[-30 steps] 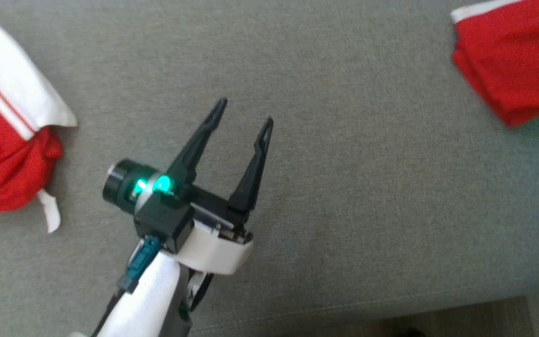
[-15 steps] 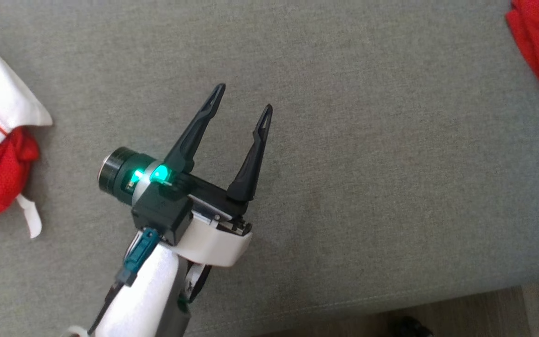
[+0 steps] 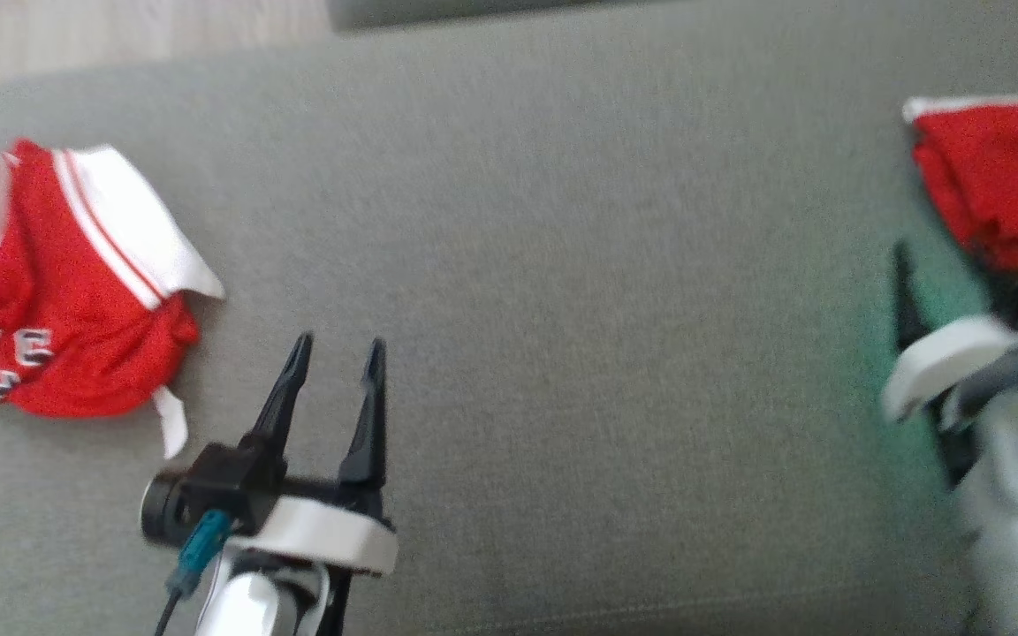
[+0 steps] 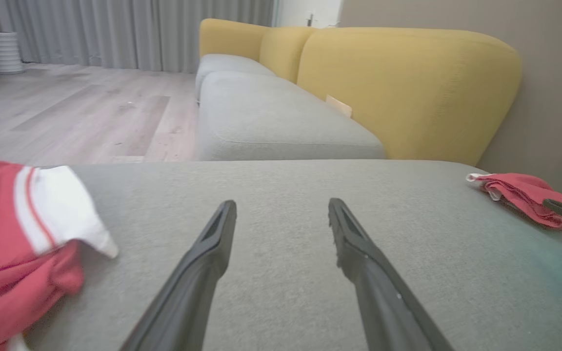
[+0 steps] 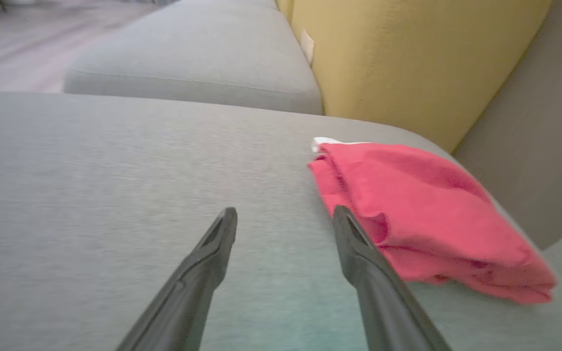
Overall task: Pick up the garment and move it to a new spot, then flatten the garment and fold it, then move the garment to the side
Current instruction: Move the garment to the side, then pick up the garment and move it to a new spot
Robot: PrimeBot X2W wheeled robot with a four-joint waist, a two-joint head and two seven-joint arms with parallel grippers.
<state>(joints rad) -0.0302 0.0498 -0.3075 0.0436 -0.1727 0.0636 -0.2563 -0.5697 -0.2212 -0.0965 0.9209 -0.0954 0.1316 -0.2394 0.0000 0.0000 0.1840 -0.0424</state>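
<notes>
A crumpled red garment (image 3: 49,283) with white striped panels and lettering lies on the grey cushion (image 3: 562,265) at the left; it also fills the left wrist view's lower left as a red and white garment (image 4: 22,234). My left gripper (image 3: 338,343) hovers open and empty just right of it, fingers (image 4: 212,258) pointing across bare cushion. A folded red garment (image 3: 995,177) rests at the far right. My right gripper (image 5: 284,210) is open and empty, its right finger close beside the folded red garment (image 5: 427,219). Its blurred wrist (image 3: 951,362) sits at the head view's right edge.
Beyond the cushion stands a sofa with grey seats (image 4: 271,122) and yellow backs (image 4: 408,83). Wood floor (image 4: 76,112) lies to the left, a grey wall (image 5: 544,146) to the right. Bare cushion (image 5: 115,161) spreads between the two garments.
The head camera has swung, shifting the whole picture. My right arm has come into view beside the folded garment. My left gripper sits lower in the picture, still open.
</notes>
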